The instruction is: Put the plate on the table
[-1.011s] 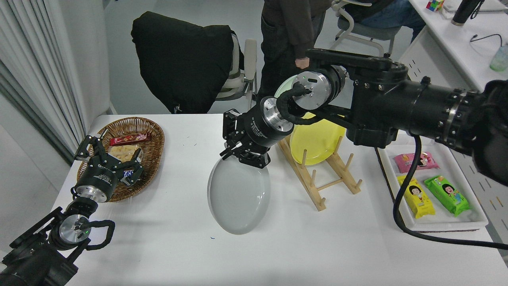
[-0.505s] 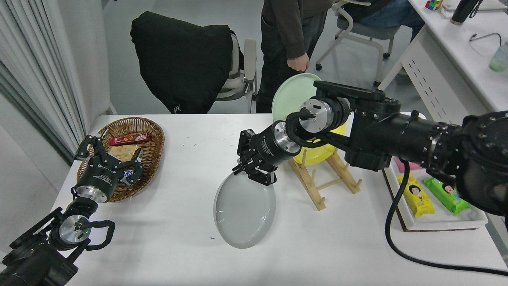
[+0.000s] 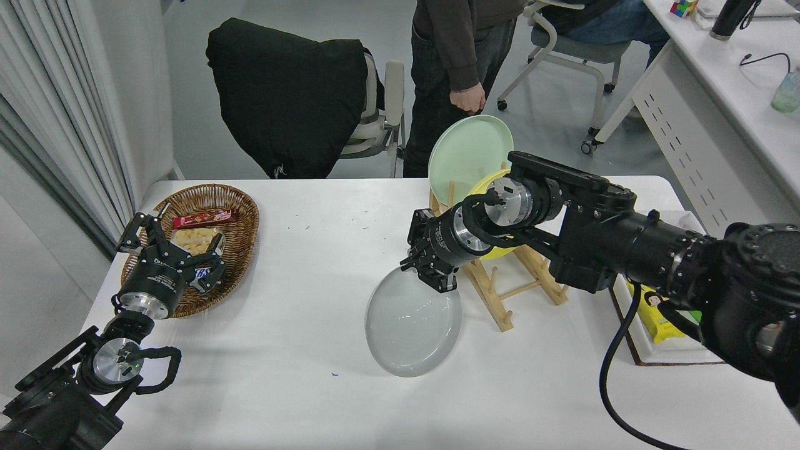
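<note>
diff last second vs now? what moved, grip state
The right gripper, still shut on the far rim of the gray plate, carried it rightward toward the wooden rack and lower over the table; whether it touches down is unclear. The arm dropped, uncovering the mint-green plate. The left gripper stayed parked by the basket.

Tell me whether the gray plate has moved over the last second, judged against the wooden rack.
Yes. The gray plate, gripped at its far rim by the right tool, has shifted to the picture's right, closing on the wooden rack, whose near end it now almost meets.
</note>
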### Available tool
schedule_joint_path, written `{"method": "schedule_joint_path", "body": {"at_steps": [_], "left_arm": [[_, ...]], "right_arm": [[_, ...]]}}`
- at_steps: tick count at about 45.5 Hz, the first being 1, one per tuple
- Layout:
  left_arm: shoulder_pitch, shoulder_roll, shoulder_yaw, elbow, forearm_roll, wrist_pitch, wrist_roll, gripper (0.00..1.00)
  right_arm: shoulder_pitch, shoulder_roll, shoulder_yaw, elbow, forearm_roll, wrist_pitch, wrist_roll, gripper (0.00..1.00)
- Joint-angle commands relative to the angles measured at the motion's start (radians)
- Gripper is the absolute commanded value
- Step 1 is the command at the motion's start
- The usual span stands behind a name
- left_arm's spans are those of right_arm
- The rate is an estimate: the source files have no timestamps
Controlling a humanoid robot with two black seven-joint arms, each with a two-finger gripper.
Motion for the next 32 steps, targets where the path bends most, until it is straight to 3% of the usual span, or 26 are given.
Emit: {"method": "schedule_joint_path", "body": {"at_steps": [1,9,17,22,32], "left_arm": [[0.0,0.0,0.0,0.0,0.0,-0.001,0.0,0.98],[0.0,0.0,0.0,0.0,0.0,0.001,0.0,0.98],[0.0,0.0,0.0,0.0,0.0,0.001,0.0,0.98],[0.0,0.0,0.0,0.0,0.0,0.001,0.0,0.98],[0.0,0.0,0.0,0.0,0.0,-0.001,0.0,0.98]], "right_arm": [[-0.028,0.0,0.054,-0.007,-0.054,-0.025,0.002,0.0],[-0.029,0.0,0.06,0.004,-0.031,-0.077,0.008,0.0],[-0.043,0.0,0.071,0.01,0.277,-0.091,0.13,0.0],[-0.061,0.0,0.071,0.016,0.305,-0.1,0.134,0.0],[-0.087,0.0,0.075,0.014,0.385,-0.251,0.135,0.0]]}}
